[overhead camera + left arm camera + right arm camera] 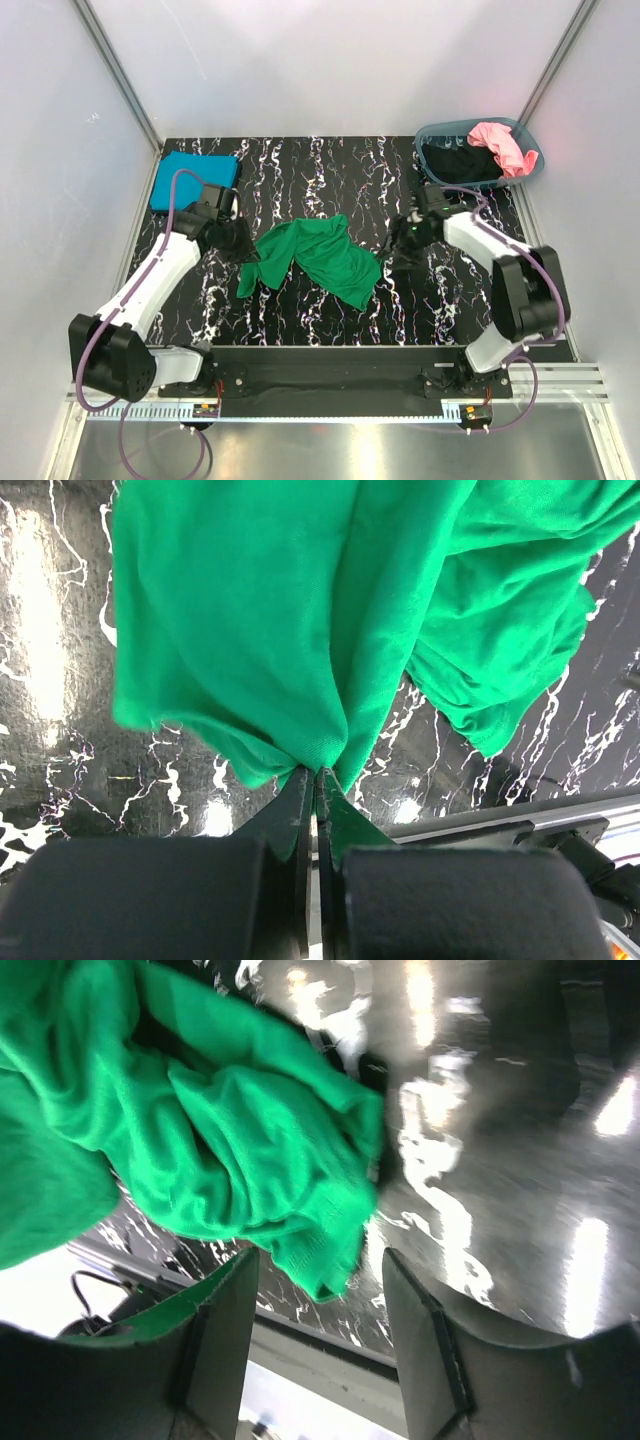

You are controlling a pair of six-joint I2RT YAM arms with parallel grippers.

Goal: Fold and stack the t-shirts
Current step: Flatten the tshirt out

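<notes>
Bright green t-shirt (pixel 318 258): soft knit cloth, crumpled in loose folds at mid-worktop (pixel 300 170), glossy black with white marble veining. Left gripper (pixel 315 775): jaws pressed together, pinching a bunched edge of the shirt. Right gripper (pixel 320 1265): jaws spread, shirt end lying on the worktop beyond them, unclamped. Teal t-shirt (pixel 195 180): flat folded rectangle, far left corner. Oval grey-blue plastic basket (pixel 428 138), far right corner; pink shirt (pixel 500 145) and black shirt (pixel 455 160) heaped inside.
</notes>
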